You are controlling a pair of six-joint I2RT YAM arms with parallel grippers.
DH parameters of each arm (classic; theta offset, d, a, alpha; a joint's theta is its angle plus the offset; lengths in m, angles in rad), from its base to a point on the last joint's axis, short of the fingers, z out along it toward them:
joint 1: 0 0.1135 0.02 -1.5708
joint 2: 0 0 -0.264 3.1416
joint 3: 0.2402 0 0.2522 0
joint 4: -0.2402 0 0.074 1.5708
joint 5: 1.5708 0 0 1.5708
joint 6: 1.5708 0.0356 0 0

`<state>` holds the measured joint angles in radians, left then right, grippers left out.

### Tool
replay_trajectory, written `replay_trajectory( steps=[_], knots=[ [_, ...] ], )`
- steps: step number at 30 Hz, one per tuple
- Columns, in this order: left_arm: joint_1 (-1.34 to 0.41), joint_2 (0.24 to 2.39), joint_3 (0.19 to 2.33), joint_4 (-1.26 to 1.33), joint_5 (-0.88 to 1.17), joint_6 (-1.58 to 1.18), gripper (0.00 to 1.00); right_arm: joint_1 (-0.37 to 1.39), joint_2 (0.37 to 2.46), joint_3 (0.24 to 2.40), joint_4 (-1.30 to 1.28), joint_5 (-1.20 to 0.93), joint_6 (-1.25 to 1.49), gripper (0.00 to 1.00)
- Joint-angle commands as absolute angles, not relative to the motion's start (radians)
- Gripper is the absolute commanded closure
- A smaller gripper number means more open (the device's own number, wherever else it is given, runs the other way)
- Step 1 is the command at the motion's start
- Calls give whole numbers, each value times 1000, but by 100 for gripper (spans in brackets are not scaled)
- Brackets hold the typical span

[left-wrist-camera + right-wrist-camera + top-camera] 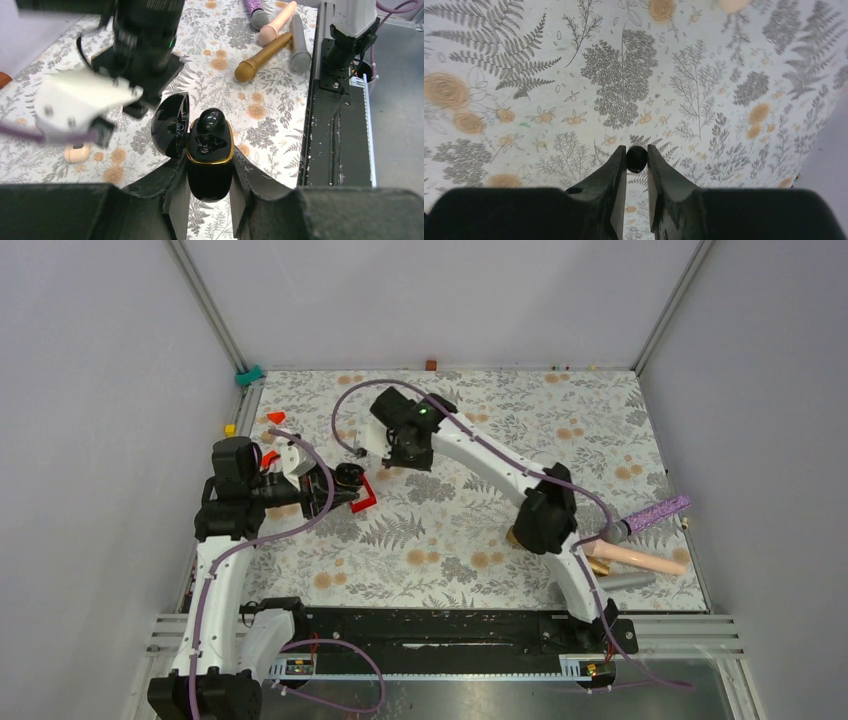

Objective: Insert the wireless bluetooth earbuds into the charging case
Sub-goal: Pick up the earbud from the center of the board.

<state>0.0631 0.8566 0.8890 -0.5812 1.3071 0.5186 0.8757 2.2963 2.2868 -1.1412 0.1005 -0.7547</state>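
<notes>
1. Clamping the charging case (209, 187) in the left gripper (210, 172), jaws narrowed onto its lower body below the gold rim (210, 161), lid (171, 125) hanging open to one side, above the floral tablecloth (280, 115)
2. Pinching a black earbud (636, 158) at the very tips of the right gripper (637, 161), jaws drawn almost together around it, hovering over bare cloth and not yet above the case
3. Judging the earbud as light, hard, glossy and rounded, so likely to squirt out of a tip pinch; gripping across its widest part and easing off only once seated seeming wisest
4. Judging the case as stiff and slick, best held by its flat sides
5. Counting: two black earbuds, the second black earbud (211, 120) already sitting in the case; one pale rounded object lying on the cloth; one case; four microphones (260, 57) lying together farther off
</notes>
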Motion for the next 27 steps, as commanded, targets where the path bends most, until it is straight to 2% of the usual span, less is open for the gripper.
replay_trajectory(
  steps=[1, 9, 14, 20, 27],
  knots=[
    [60, 855, 861, -359, 1317, 345, 87, 826, 2077, 2191, -1045, 5, -591, 89],
    [-56, 938, 861, -161, 1173, 165, 86, 739, 1653, 1779, -673, -12, -429, 88],
    [-103, 1068, 954, -135, 1155, 73, 86, 719, 1512, 1557, -525, -37, -310, 85],
    [-106, 1048, 864, 137, 1157, -130, 86, 670, 1534, 1273, -302, -149, 5, 84],
    [-107, 993, 830, 101, 1139, -96, 85, 594, 1756, 1284, -198, -327, 333, 85]
  ],
)
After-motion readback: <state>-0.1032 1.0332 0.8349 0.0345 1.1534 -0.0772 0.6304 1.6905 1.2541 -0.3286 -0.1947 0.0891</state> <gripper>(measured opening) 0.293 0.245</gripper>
